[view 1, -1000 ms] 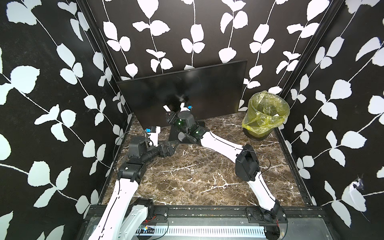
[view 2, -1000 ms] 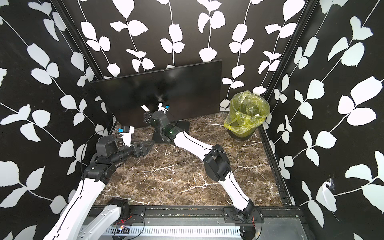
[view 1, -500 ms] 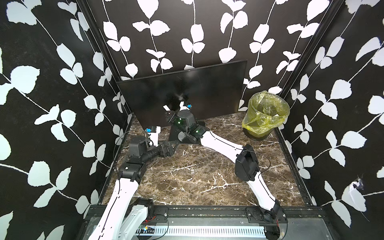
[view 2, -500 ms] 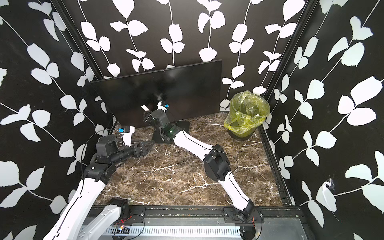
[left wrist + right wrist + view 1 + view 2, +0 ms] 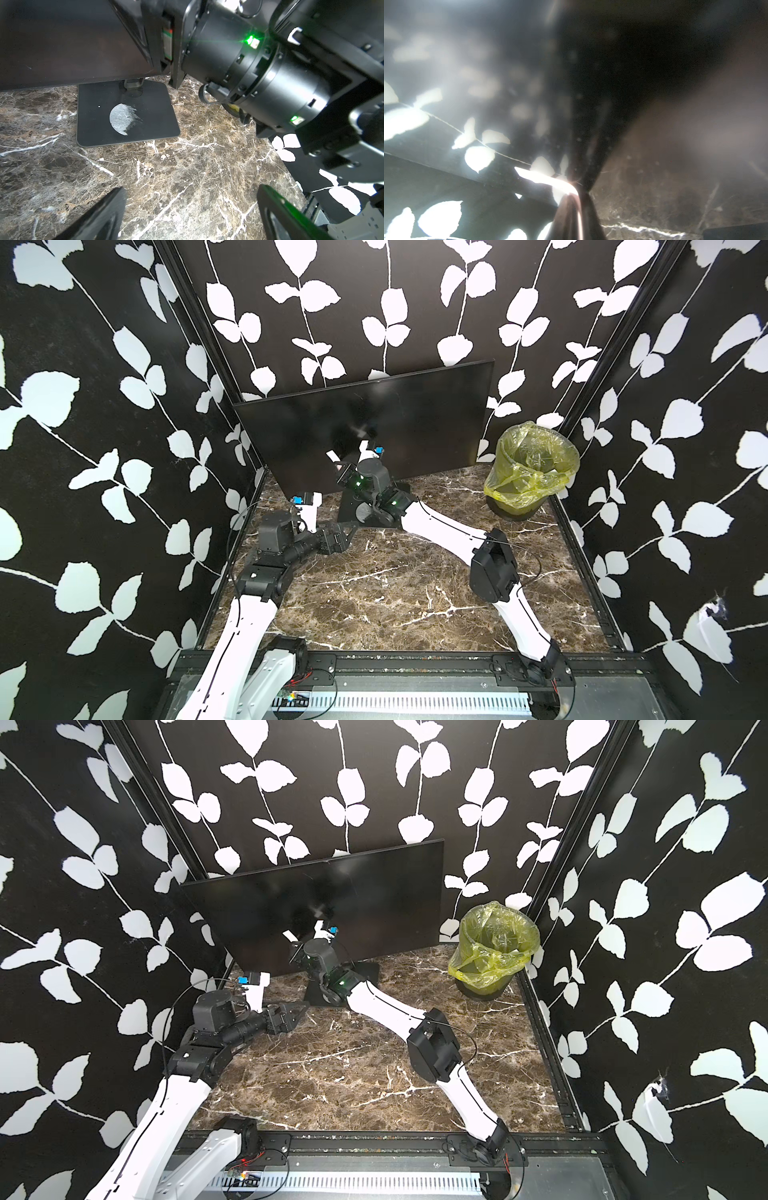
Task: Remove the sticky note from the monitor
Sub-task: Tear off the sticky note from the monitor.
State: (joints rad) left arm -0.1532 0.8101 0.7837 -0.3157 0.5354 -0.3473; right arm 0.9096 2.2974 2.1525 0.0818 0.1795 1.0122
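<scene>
- Farthest from my base rail [image 5: 395, 659] sit black wrist cylinders [image 5: 372, 472]; nearer it, my left arm [image 5: 245, 635] and right arm [image 5: 440, 526] wear white shells with thin black seams.
- My right elbow housing [image 5: 492, 568] is a boxy black block, a thin black cable [image 5: 539, 568] looping off it.
- Green lights [image 5: 252, 41] glow on my right wrist [image 5: 259, 68].
- White camera mounts [image 5: 309, 510] carry blue tags [image 5: 297, 500].
- My left gripper [image 5: 191, 212] has flat black fingers [image 5: 99, 218].
- Red wires [image 5: 305, 676] trail just by the rail.
</scene>
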